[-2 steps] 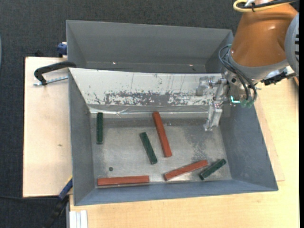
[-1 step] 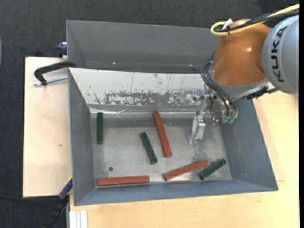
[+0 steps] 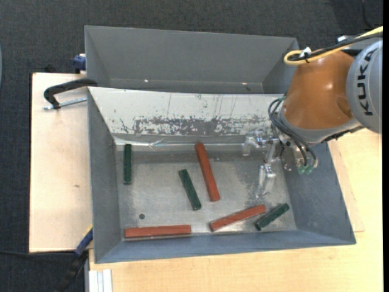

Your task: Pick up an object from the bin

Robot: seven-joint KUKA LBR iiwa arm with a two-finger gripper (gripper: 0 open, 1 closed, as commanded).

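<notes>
Front-right corner of bin (image 3: 102, 187): short dk-green stick (image 3: 271, 216) & slanted red stick (image 3: 237, 218), ends nearly touching. Front red stick (image 3: 157, 230) lies flat along front wall. Centre: long red stick (image 3: 207, 171) w/ dk-green bar (image 3: 189, 189) just beside, both tilted. Green stick (image 3: 127, 163) near left wall, lying front-to-back.

- Bin (image 3: 102, 181): sloping grey walls close in the floor on every side; the arm's orange cover (image 3: 319, 93) overhangs the right wall.
- Left floor: a wide bare patch lies between the left green bar (image 3: 126, 163), just beside the left wall, and the middle green bar (image 3: 189, 189).
- Centre: the slanted red bar (image 3: 207, 171) lies near the middle green bar, leaving a narrow gap.
- Front: the front red bar (image 3: 157, 230) lies along the wall's foot.
- Right: the gripper (image 3: 265, 186) hangs over bare floor, with the right red bar (image 3: 237, 218) and right green bar (image 3: 271, 216) close below it in the view.
</notes>
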